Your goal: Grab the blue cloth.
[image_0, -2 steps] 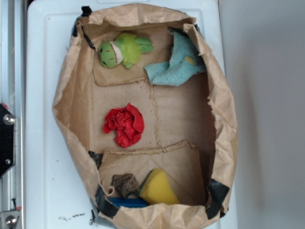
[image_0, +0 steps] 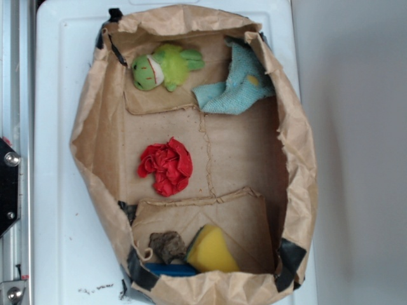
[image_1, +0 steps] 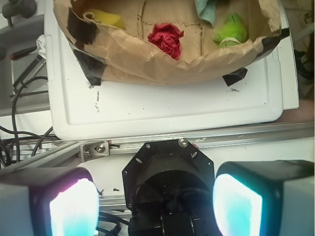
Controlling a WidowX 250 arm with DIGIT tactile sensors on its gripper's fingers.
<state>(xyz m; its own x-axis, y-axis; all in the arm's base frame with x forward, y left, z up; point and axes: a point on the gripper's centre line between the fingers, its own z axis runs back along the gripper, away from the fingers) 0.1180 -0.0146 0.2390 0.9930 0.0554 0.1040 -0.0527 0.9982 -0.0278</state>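
The gripper (image_1: 155,201) shows only in the wrist view, where its two glowing teal-lit finger pads (image_1: 71,209) stand wide apart at the bottom corners with nothing between them; it is empty and sits back outside the crumpled brown paper bag tray (image_1: 147,66), over the white plastic board (image_1: 162,105) and the metal rail (image_1: 197,140). The light blue-teal terry cloth rag (image_0: 236,82) lies well ahead of the gripper, on the far side of the bag from it, beyond the near paper wall; in the wrist view only a corner of it (image_1: 209,10) shows at the top edge, just beside the green plush frog toy (image_1: 230,29). From above, the rag is bunched in a corner of the bag, one edge riding up against the paper wall, with a small yellow spot (image_0: 253,80) on it. The crumpled red fabric ball (image_0: 166,166) lies nearer the middle, apart from the rag, and the yellow sponge (image_0: 213,249) with a brown lump (image_0: 168,246) sits at the opposite end. The rag looks light, limp and grippy, so it should crush readily between the pads and will likely drape when lifted. The raised folded hump near its middle seems the best place to pinch, away from the paper wall and clear of the frog, lest a pad catch the bag.
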